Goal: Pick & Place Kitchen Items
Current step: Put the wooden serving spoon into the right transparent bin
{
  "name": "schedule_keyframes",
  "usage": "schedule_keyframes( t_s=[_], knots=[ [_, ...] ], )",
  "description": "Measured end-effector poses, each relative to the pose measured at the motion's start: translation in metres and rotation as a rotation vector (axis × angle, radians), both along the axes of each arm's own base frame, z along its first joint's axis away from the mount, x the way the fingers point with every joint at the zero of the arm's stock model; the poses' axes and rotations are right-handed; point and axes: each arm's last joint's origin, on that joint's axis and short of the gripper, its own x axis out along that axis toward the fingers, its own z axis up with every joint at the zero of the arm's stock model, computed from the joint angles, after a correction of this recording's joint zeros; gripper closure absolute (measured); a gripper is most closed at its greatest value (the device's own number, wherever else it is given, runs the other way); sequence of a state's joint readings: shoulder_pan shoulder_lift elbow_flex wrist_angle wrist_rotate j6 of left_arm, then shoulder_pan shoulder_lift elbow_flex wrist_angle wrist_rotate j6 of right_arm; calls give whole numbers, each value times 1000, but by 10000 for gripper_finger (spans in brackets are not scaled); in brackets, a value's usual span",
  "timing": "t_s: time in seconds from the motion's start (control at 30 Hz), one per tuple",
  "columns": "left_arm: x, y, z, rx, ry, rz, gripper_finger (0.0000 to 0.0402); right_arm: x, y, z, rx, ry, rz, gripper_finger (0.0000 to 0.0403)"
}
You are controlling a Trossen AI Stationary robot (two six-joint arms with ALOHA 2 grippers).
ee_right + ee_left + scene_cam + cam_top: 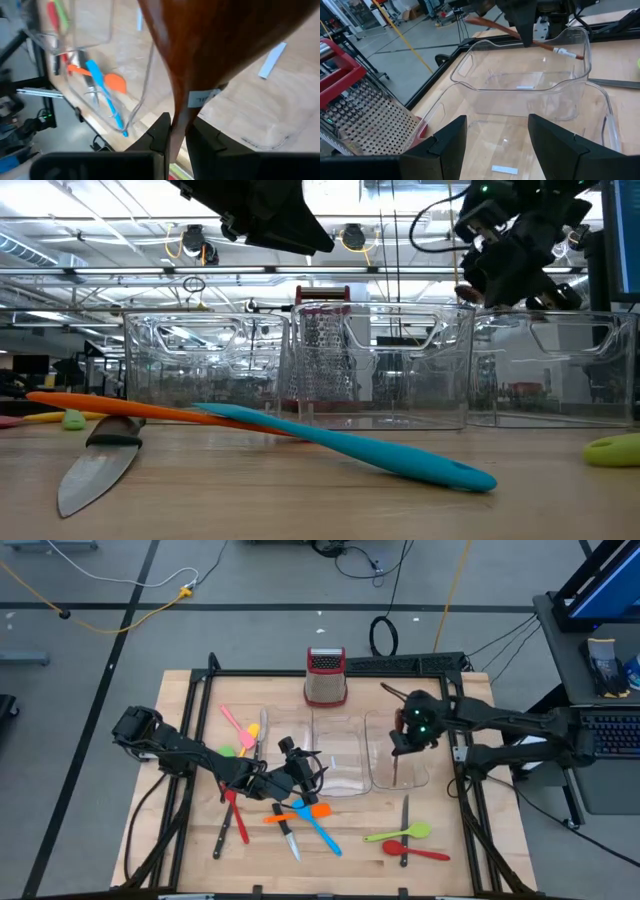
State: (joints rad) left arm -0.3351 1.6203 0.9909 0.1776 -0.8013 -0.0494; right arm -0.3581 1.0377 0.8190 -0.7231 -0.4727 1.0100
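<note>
My right gripper (400, 743) hangs over the right clear bin (425, 778), shut on a brown spoon (547, 46) that bears a white label (202, 98). My left gripper (497, 150) stands open and holds nothing, at the left clear bin (340, 780). The other kitchen items lie flat on the table. An orange spatula (297, 812), a blue spoon (320, 830) and a knife (288, 840) lie near the front. A green spoon (400, 833), a red spoon (415, 852) and a second knife (404, 815) lie to their right. My right gripper pinches the brown spoon's slim stem (176, 127) between its two fingers, close beside the white label. The fingers slant downward and lie across the spoon. The spoon is lifted clear above the right bin and tilted, one end lower than the other.
A steel grater (326, 678) with a red top stands behind the bins. Pink (232, 720), yellow (246, 740) and red (233, 812) utensils and a black-handled knife (222, 837) lie at the left. A black frame (215, 675) edges the table.
</note>
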Motion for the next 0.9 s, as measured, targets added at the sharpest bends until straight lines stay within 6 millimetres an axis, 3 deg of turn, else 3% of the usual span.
schedule_keyframes(
  t_s=[0.33,0.9],
  knots=[
    [0,0,0,1,3,0,186,18,3,-22,4,111,69,369],
    [-1,1,-2,6,19,1,186,21,11,-23,-100,89,210,368]
  ],
)
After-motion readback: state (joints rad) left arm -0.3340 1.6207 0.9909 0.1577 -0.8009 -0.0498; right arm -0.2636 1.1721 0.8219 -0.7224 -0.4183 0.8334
